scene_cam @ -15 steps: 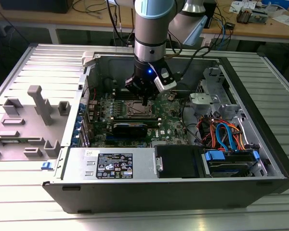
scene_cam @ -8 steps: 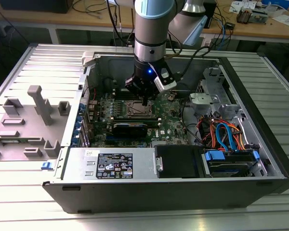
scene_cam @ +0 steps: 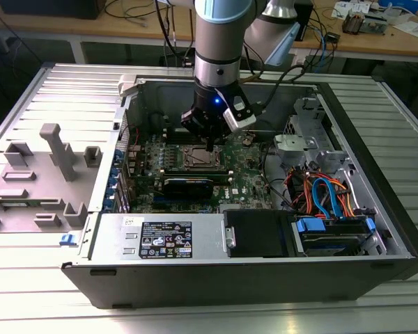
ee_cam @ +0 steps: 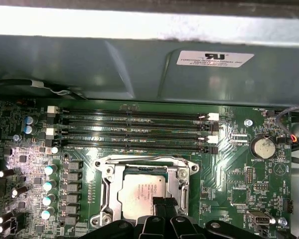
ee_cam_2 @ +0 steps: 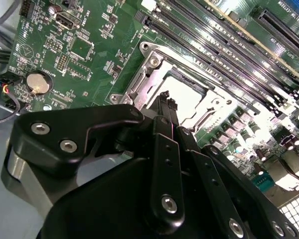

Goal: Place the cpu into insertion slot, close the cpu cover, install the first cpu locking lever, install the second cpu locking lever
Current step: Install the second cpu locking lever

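1. We see the cpu (ee_cam: 142, 193) lying flat in the slot (ee_cam: 108, 172) near the middle of the board (ee_cam: 239, 189), just below the memory slots (ee_cam: 134, 130); the cover (ee_cam: 181, 175) appears to frame it, closed.
2. We judge the risk to be a tip scraping the cpu, or slipping off the cover's edge, if the arm pushes off line; a lever could then miss its catch.
3. Our gripper (ee_cam: 164, 202) hangs over the cpu's near edge, fingers (ee_cam_2: 165, 102) pressed together and grasping nothing. Whether the tips touch the metal we cannot tell.
4. In the exterior view the gripper (scene_cam: 210, 144) stands inside the open case (scene_cam: 376, 174).
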You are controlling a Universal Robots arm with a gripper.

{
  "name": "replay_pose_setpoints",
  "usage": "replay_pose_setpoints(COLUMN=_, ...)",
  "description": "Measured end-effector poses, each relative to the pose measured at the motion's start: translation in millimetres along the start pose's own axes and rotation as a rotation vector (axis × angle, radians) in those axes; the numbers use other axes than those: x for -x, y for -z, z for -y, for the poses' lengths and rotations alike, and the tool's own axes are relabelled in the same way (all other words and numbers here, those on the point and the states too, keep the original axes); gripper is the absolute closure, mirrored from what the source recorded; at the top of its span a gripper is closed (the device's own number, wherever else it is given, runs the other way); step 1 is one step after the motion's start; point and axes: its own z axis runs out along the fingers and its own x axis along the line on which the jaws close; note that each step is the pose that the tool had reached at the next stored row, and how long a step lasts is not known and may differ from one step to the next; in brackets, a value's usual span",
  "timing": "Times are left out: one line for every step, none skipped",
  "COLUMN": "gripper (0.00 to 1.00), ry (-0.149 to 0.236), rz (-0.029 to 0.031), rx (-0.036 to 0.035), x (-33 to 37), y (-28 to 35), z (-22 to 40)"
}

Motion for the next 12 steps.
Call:
replay_pose_setpoints(gripper=0.89, ry=0.000, rz=0.0000, rx=0.0000, x=-0.1, y=0.0, z=1.0)
replay_pose_setpoints(gripper=0.89, ry=0.000, rz=0.0000, rx=0.0002, x=-0.2, y=0.1, z=3.7)
replay_pose_setpoints(gripper=0.89, ry=0.000, rz=0.0000, rx=0.0003, x=-0.4, y=0.1, z=6.1)
replay_pose_setpoints(gripper=0.89, ry=0.000, rz=0.0001, rx=0.0004, x=-0.5, y=0.2, z=10.0)
replay_pose_setpoints(gripper=0.89, ry=0.000, rz=0.0000, rx=0.0004, x=-0.7, y=0.3, z=14.4)
replay_pose_setpoints(gripper=0.89, ry=0.000, rz=0.0000, rx=0.0006, x=-0.9, y=0.4, z=17.4)
replay_pose_setpoints(gripper=0.89, ry=0.000, rz=0.0000, rx=0.0007, x=-0.9, y=0.4, z=19.2)
replay_pose_setpoints(gripper=0.89, ry=0.000, rz=0.0000, rx=0.0007, x=-1.0, y=0.5, z=21.7)
replay_pose_setpoints(gripper=0.89, ry=0.000, rz=0.0001, rx=0.0009, x=-1.1, y=0.5, z=23.0)
replay_pose_setpoints(gripper=0.89, ry=0.000, rz=0.0000, rx=0.0008, x=-1.1, y=0.5, z=24.2)
replay_pose_setpoints(gripper=0.89, ry=0.000, rz=0.0000, rx=0.0007, x=-1.2, y=0.6, z=25.4)
replay_pose_setpoints(gripper=0.89, ry=0.000, rz=-0.0001, rx=0.0007, x=-1.3, y=0.6, z=26.8)
